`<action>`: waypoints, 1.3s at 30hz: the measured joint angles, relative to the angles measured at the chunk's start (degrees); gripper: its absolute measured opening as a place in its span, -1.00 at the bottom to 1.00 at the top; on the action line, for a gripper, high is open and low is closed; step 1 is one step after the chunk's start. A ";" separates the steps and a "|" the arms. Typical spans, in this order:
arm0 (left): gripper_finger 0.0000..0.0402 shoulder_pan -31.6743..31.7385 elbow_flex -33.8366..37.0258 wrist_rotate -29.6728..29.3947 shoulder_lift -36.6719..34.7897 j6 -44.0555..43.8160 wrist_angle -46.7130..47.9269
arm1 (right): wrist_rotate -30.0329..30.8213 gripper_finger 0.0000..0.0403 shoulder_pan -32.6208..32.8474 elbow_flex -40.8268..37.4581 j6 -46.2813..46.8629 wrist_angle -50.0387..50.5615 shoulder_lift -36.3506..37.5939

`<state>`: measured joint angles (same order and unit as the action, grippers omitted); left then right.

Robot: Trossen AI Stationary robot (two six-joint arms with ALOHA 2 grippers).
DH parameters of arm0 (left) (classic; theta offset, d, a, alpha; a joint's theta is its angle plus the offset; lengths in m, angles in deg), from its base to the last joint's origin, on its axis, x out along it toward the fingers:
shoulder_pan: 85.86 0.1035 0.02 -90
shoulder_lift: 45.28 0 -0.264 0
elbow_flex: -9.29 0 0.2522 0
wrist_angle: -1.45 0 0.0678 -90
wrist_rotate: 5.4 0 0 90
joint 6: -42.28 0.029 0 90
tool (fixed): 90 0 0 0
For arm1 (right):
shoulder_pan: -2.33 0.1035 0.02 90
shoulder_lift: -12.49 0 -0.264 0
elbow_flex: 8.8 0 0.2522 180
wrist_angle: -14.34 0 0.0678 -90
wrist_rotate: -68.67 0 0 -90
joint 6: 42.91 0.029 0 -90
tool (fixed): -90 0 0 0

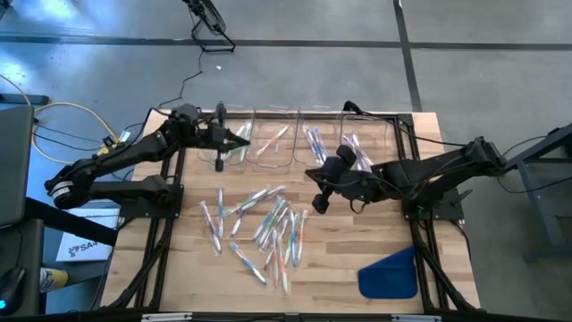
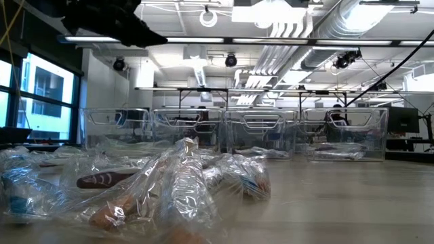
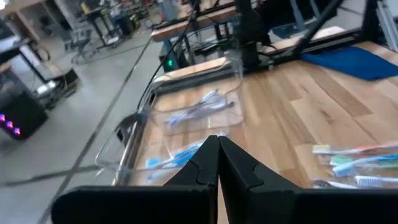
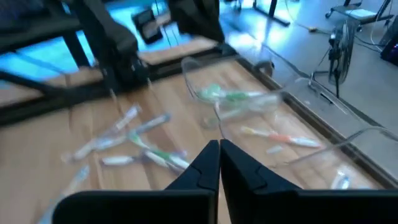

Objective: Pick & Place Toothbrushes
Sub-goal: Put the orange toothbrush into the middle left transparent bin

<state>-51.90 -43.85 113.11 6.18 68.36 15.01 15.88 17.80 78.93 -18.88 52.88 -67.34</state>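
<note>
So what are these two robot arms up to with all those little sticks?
They sort small wrapped toothbrushes, piled on the wooden table, into four clear plastic bins along its far edge. Both grippers are shut and empty: the left gripper over the leftmost bin, the right gripper above the pile's edge.

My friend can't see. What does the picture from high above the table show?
Two dark robot arms reach over a wooden table scattered with wrapped toothbrushes. Both the left gripper and right gripper are shut and empty, near clear bins already holding some brushes.
</note>
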 joint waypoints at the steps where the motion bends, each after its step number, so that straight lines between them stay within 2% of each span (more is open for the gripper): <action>1: -1.00 -1.21 0.00 -0.76 -0.34 0.64 0.35 | 0.88 -0.98 0.71 0.00 0.85 -0.77 0.00; 4: -1.00 -4.62 0.00 -4.71 -1.39 1.13 0.40 | 2.48 -0.99 2.27 0.00 4.63 -1.68 0.00; 8: -1.00 -8.26 0.00 -9.42 -3.59 1.17 0.38 | 7.85 -0.99 3.08 0.00 10.93 -1.48 -1.61; 14: -1.00 -12.18 0.00 -10.05 -7.22 1.15 2.28 | 11.09 -0.99 2.46 0.00 18.65 -1.16 -6.24; 17: -1.00 -13.50 0.00 -12.20 -8.94 1.15 5.80 | 11.32 -0.99 1.30 0.00 22.39 -0.69 -7.66; 20: -1.00 -14.84 0.00 -15.87 -10.44 1.15 9.84 | 10.50 -0.99 0.43 0.00 24.61 -0.65 -8.65; 25: -1.00 -16.47 0.00 -21.22 -11.84 1.15 14.07 | 5.33 -0.99 0.32 0.02 28.94 -1.13 -9.74; 31: -1.00 -16.38 0.00 -22.24 -11.93 1.30 14.11 | -1.78 -0.99 2.23 0.00 30.30 -7.10 -13.30; 34: -1.00 -16.41 0.00 -22.21 -11.91 2.24 14.16 | -1.41 -0.99 3.56 0.21 29.89 -11.14 -15.09; 39: -1.00 -16.38 0.00 -22.01 -11.91 2.22 14.80 | 1.87 -0.99 4.41 7.56 28.79 -5.34 -19.27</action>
<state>-68.28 -43.85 91.10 -5.73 70.57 29.81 17.76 22.21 86.49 9.91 47.53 -86.60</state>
